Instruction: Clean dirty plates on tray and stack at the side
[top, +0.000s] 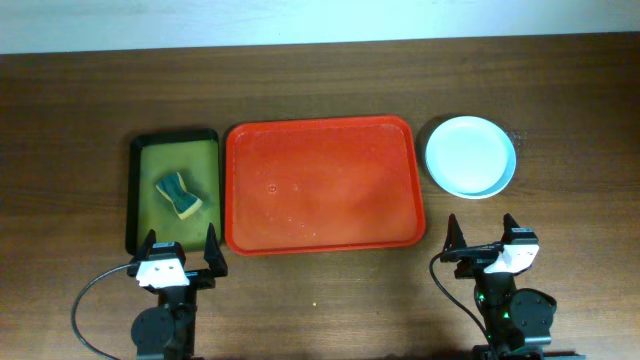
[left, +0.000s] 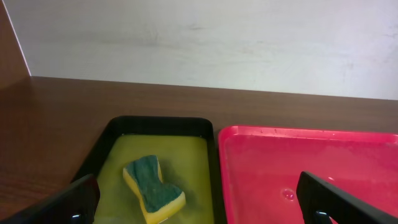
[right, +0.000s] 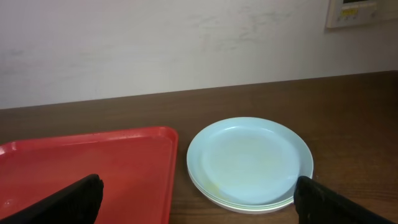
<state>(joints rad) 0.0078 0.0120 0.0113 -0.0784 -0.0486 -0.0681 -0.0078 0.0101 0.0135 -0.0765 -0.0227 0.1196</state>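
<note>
your round, glossy plates (top: 470, 156) sit stacked toward the wood-grain tabletop's (top: 320, 90) right edge, just beside the smooth red plastic tray (top: 322, 185); left fingers (top: 212, 250) and right fingers (top: 452, 235) gape wide, holding nothing.

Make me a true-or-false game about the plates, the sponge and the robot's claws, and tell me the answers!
1. The plates sit stacked beside the red tray. True.
2. The sponge lies on the red tray. False: it lies in the green tray.
3. The left claw holds a plate. False: it is open and empty.
4. The right claw is open. True.
</note>
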